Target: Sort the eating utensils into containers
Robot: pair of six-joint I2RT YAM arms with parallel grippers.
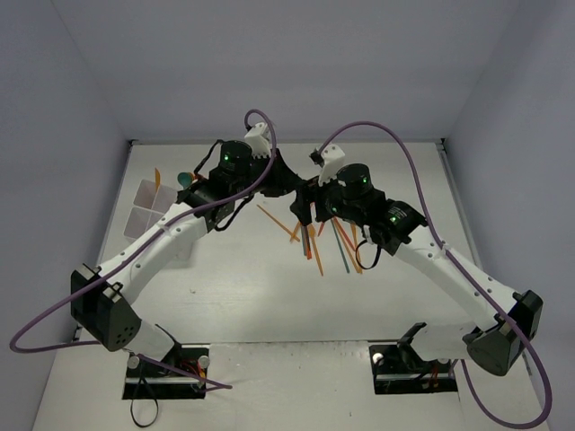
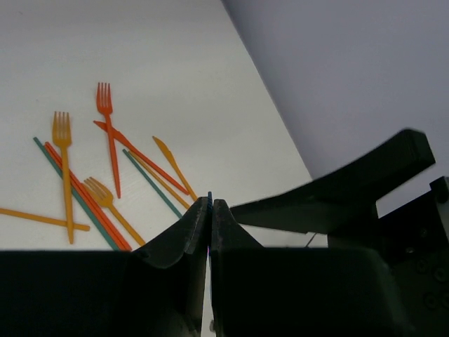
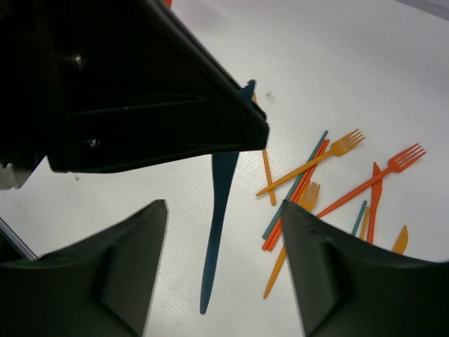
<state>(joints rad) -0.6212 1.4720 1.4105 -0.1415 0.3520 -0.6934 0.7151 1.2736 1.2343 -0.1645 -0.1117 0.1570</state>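
Pale grey walls close in a white surface (image 1: 252,296), and both arms reach to its middle, where their hands meet above a loose scatter of utensils (image 1: 325,238).

The left hand (image 2: 210,207) is clenched on a dark blue knife (image 3: 210,267). In its wrist view only a blue sliver shows between the shut fingers. The right wrist view shows the knife hanging from that pinch by its upper end, with the free end pointing down toward the surface. The right hand (image 3: 223,210) is spread wide and grasps nothing. The knife hangs in the gap, apart from both of its fingers.

The knife is a thin, flat strip, broader at the top and tapering to a slim rounded tip. It looks very light, slightly springy and smooth, so it probably swings or twists easily in a pinch at one end. A hold across the flat faces near the middle would likely keep it steadier.

Below lie orange forks (image 2: 62,130), a red fork (image 2: 105,98), an orange knife (image 2: 168,158) and teal sticks (image 2: 151,182), crossing one another. They lie flat on the surface, so a clean pinch there looks awkward.

The white compartmented box (image 1: 146,208) sits at the far left, well apart from the scatter, with an orange piece (image 1: 157,178) standing in it.
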